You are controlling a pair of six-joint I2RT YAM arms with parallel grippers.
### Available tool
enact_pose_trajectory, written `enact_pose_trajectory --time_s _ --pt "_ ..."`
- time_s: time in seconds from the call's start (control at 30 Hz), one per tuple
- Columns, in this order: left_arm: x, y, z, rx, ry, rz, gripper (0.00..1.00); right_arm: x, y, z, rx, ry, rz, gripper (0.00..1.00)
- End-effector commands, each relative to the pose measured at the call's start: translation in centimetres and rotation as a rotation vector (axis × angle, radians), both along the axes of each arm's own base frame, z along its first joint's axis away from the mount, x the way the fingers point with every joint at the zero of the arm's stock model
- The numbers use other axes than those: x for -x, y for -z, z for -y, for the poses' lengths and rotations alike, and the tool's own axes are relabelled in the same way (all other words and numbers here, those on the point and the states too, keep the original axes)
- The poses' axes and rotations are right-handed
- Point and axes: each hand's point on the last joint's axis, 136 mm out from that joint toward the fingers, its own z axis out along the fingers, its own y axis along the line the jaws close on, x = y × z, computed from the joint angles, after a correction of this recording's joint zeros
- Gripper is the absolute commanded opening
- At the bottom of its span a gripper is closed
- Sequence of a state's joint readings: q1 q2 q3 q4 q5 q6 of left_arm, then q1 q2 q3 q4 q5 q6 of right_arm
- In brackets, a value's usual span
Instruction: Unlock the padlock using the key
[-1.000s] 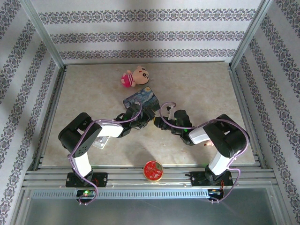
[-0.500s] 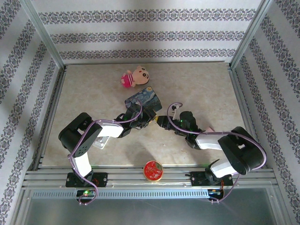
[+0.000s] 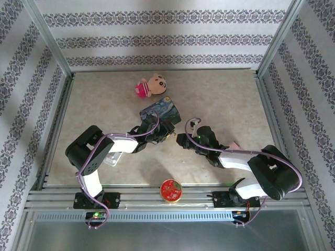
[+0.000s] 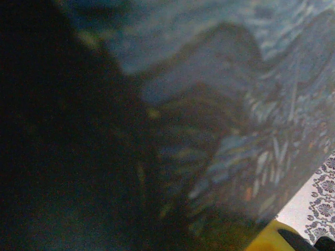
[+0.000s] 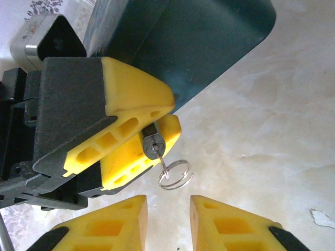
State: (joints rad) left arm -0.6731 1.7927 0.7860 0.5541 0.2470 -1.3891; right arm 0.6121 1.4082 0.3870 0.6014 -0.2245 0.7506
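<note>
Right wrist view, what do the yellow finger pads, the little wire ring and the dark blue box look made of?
Finger pads: matte yellow plastic, probably printed, judging by the open cells along their edges.
Wire ring: thin bare metal, silvery and shiny, coiled like a split ring.
Blue box: smooth, faintly glossy side with a rounded corner, likely painted tin, though plastic is possible.

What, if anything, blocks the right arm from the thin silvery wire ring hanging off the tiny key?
Probably yes, it can reach: the ring hangs free below the left pincer, just ahead of the open right pincer.
</note>
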Motion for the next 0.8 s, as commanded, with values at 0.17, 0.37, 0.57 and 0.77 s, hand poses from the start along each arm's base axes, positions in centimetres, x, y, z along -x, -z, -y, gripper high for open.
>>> enact_pose_trajectory --time_s 0.17,0.37,0.57,0.77 --pt "4.5 5.9 -0.3 -0.038 0.037 -0.303 0.0 -1.5 -1.0 -1.5 0.009 -0.028 0.051 0.25" --pt "4.6 5.8 -0.2 -0.038 0.046 -0.301 0.0 -2.1 -0.4 -1.9 0.015 -0.028 0.044 0.23" --pt "4.6 5.7 -0.1 -0.04 0.052 -0.298 0.0 -2.3 -0.2 -2.2 0.006 -0.034 0.041 0.08" --pt "5.1 6.1 0.3 -0.065 0.094 -0.315 0.0 -3.1 -0.7 -2.5 -0.036 -0.021 0.044 0.0"
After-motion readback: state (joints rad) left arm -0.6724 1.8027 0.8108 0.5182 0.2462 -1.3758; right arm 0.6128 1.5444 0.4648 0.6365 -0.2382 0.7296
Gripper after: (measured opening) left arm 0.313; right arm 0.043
